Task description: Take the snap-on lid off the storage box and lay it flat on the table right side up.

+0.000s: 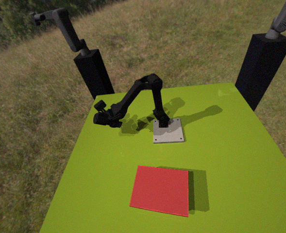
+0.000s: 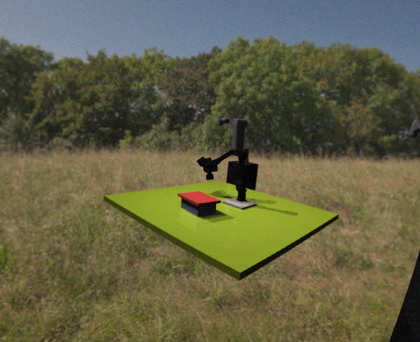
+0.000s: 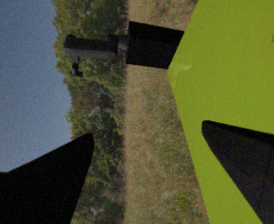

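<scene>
Seen from the top view, my arm (image 1: 157,96) (image 2: 241,162) rises toward twelve o'clock, bends at the elbow and reaches down toward eight. My claw (image 1: 96,118) (image 2: 202,162) (image 3: 147,133) hangs raised, pointing roughly at nine, rolled sideways, its fingers wide apart.

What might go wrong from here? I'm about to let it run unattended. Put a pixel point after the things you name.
The lid (image 1: 159,191) (image 2: 199,197) overhangs the dark box (image 2: 197,209); prying one edge could drag the box along. The open tool (image 3: 147,133) is away from the lid, so a poorly aimed approach might bump it.
</scene>
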